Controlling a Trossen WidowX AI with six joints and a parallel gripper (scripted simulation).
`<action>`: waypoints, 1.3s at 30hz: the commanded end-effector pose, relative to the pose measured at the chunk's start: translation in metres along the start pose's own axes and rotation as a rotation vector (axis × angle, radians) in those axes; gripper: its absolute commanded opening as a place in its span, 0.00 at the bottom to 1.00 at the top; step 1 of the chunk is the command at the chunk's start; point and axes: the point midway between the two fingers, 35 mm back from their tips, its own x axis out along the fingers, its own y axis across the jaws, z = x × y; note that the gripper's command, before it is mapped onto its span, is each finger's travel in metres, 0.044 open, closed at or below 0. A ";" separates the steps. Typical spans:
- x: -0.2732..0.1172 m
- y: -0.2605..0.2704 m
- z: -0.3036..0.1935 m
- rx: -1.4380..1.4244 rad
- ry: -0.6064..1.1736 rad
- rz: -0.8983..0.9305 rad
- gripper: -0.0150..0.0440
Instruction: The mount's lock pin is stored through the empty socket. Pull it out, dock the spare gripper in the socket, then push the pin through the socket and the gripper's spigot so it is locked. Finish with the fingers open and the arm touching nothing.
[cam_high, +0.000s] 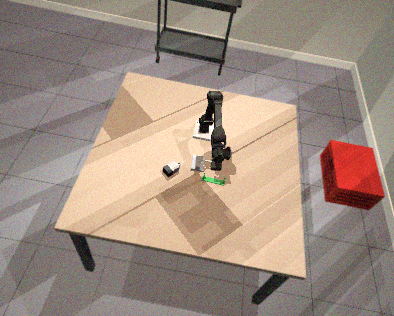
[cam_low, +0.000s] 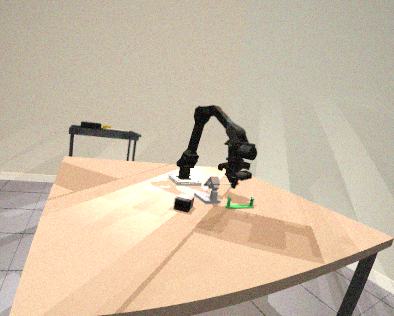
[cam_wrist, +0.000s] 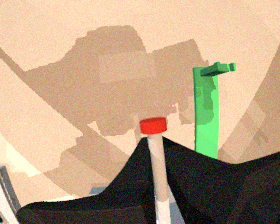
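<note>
My gripper (cam_high: 216, 168) (cam_low: 234, 183) (cam_wrist: 156, 144) is shut on the lock pin (cam_low: 237, 182) (cam_wrist: 153, 125), which has a red head and a pale shaft. The head sticks out past the fingertips in the wrist view. The grey mount (cam_high: 197, 164) (cam_low: 213, 185) stands beside the fingers, and the pale shaft runs level between its socket and the fingers. How much of the shaft sits in the socket is hidden. The spare gripper (cam_high: 171, 169) (cam_low: 183, 203), a black and white block, lies on the table on the mount's other side, apart from it.
A green bracket (cam_high: 214, 180) (cam_low: 240, 206) (cam_wrist: 206, 110) with two upright ends lies on the table near the fingers. The table (cam_high: 115, 200) (cam_low: 125, 240) bears the arm's white base plate (cam_high: 201, 136). A red crate (cam_high: 352, 170) and a dark shelf (cam_high: 192, 45) (cam_low: 105, 133) stand off the table.
</note>
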 end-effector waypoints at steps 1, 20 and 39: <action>-0.003 -0.002 0.004 0.003 -0.005 -0.004 0.25; 0.001 -0.002 0.019 0.005 -0.003 0.004 0.25; 0.003 -0.003 0.034 0.008 0.000 0.014 0.25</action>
